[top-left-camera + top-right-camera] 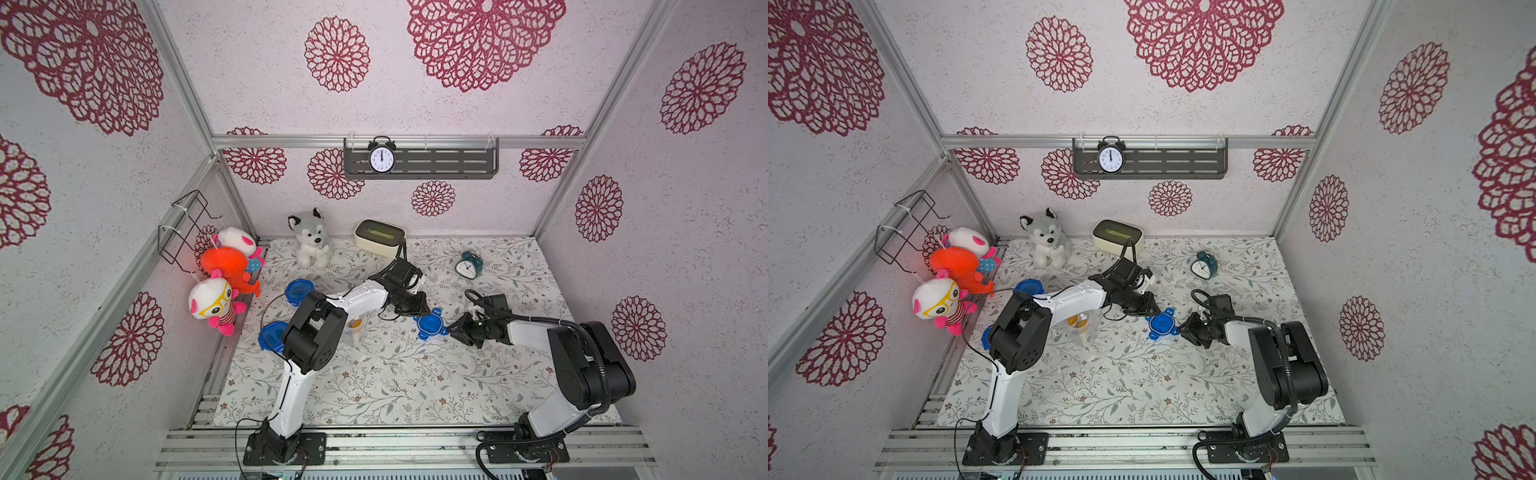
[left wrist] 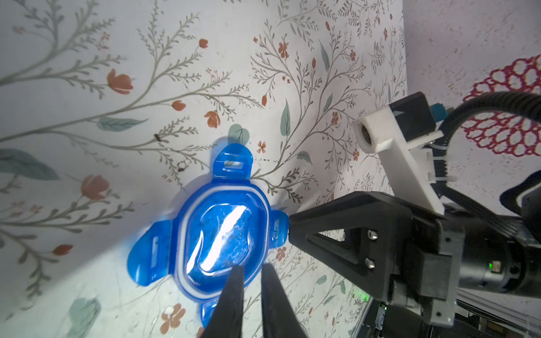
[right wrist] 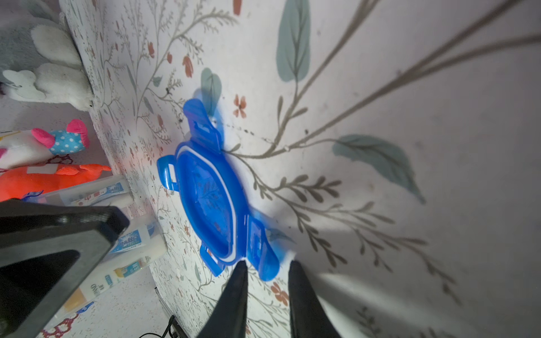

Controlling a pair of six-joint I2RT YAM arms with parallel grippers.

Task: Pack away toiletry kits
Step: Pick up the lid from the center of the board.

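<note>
Left wrist view: blue lid (image 2: 222, 234) lies on table (image 2: 87, 131), your left pincer (image 2: 252, 266) closing above its rim, right pincer (image 3: 268, 262) straddling a tab, grip unclear; filled clear cup (image 1: 1084, 330) uncapped.

A robot test cell dressed up as a home room is shown. An aluminium frame (image 1: 282, 142) is clad in wallpaper (image 1: 457, 116) printed with red medallions, and a floral cloth (image 1: 395, 382) is laid over the table. The left arm (image 1: 291, 395) and right arm (image 1: 590, 365) are bolted to bare rails (image 1: 415, 446) at six o'clock. Plush toys (image 1: 224, 266) are hung at nine o'clock, and a shelf (image 1: 449, 162) bearing an alarm clock (image 1: 381, 158) is fixed at twelve o'clock.
</note>
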